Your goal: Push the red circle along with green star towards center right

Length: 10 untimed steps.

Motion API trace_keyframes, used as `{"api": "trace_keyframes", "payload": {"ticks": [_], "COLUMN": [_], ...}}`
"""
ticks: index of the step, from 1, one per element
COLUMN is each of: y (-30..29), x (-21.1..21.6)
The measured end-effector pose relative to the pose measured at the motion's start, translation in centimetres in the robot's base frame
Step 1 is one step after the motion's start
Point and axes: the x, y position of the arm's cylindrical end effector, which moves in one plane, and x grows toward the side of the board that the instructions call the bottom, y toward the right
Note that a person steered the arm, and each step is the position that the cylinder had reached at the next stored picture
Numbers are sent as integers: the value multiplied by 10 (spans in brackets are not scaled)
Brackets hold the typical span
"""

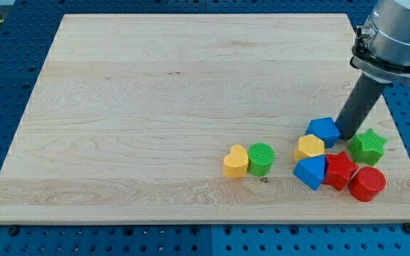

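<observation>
Your arm carries no pincer, so no open or closed state applies; it ends in a rod, and my tip contacts the surface at this moment. The tip sits in the gap between the blue pentagon-like block at its 9 o'clock and the green star at its 4 o'clock, touching or nearly touching both.

Locate the task blocks first. The green star lies near the surface's right edge, toward the view's bottom. The red circle lies at the star's 6 o'clock, close to the bottom right corner, just beside the red star.

Note these hazards:

1. The two task blocks are apart, and the tip is on the far side of the star from the circle. A push toward 6 o'clock probably drives both away from centre right.
2. Both blocks sit near the right edge. A push with any 3 o'clock component can send them off the surface.
3. The red star, the blue triangular block and the yellow block crowd the circle's 9 to 11 o'clock side. Approaching from there likely drags them along.

The yellow heart and green cylinder are well apart and pose no risk.
</observation>
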Motion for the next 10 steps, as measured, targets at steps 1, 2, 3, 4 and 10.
{"api": "trace_keyframes", "payload": {"ticks": [1, 2, 3, 4, 10], "y": [41, 93, 124, 135, 20], "x": [-38, -6, 31, 41, 131]}}
